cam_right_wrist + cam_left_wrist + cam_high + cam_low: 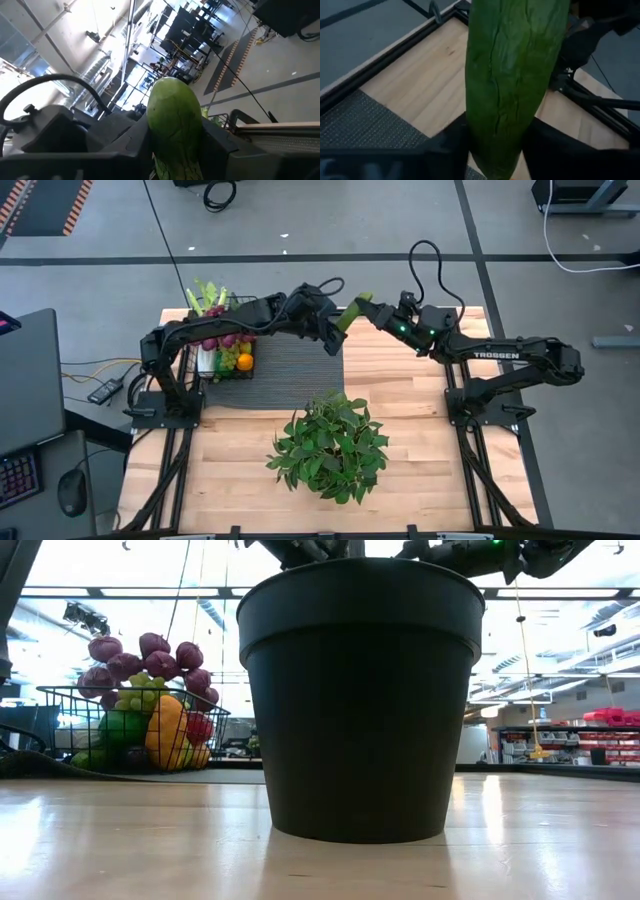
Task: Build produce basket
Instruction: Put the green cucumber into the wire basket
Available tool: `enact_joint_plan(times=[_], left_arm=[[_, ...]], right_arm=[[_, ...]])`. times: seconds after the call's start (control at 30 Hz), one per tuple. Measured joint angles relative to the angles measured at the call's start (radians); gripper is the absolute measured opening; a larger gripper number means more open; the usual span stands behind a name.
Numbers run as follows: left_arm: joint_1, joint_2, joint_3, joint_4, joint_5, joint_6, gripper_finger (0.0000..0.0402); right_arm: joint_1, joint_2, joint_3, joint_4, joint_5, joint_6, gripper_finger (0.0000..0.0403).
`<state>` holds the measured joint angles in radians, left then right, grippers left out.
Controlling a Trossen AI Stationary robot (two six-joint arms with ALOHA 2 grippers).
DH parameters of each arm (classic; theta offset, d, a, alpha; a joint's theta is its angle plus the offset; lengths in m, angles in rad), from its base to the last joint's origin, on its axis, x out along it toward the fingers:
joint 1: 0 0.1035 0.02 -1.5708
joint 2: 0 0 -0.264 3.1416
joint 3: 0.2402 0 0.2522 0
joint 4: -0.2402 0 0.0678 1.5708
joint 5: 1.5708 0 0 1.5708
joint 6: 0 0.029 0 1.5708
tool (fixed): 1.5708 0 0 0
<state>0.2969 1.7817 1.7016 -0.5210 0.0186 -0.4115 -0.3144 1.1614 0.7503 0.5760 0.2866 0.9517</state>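
Note:
A green cucumber (353,313) hangs in the air over the far right corner of the dark ribbed mat (290,365), between my two grippers. My left gripper (336,330) reaches in from the table's left and is shut on it. My right gripper (374,310) reaches in from the right and is also shut on it. The black wire basket (220,345) stands at the mat's left end, holding purple bulbs, grapes, an orange, peppers and celery. It also shows in the low view (130,730). My left gripper pinches the cucumber near its lower, nearer end (492,145) between its two fingers (445,150). The cucumber runs forward and away past the fingertips, lifted clear of the table. My right gripper pinches the cucumber just below its rounded far end (175,130), one finger (130,145) on each side. That end sticks out beyond the fingers and tilts upward, clear of the table.
A big leafy green plant (330,445) in a black pot (360,690) stands at the table's middle, near side of the mat. Bare wood lies to the right and near sides. The table's far edge (395,55) is close behind the grippers.

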Motion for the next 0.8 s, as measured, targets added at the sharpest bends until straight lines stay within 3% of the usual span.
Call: enact_joint_plan(times=[0.1, 0.5, 0.8], left_arm=[[0.003, 0.0, 0.0, -0.006, 0.004, -0.004, 0.012], [0.067, -0.023, 0.0, -0.122, -0.051, 0.002, 0.012], [0.228, -0.095, 0.001, -0.451, -0.283, 0.004, 0.0149]], right_arm=[[0.0, 0.0, 0.001, -0.019, -0.02, -0.002, 0.0135], [0.0, -0.003, 0.0, -0.143, -0.041, 0.025, 0.0238], [0.001, -0.003, 0.0, -0.153, -0.106, 0.025, 0.0281]])
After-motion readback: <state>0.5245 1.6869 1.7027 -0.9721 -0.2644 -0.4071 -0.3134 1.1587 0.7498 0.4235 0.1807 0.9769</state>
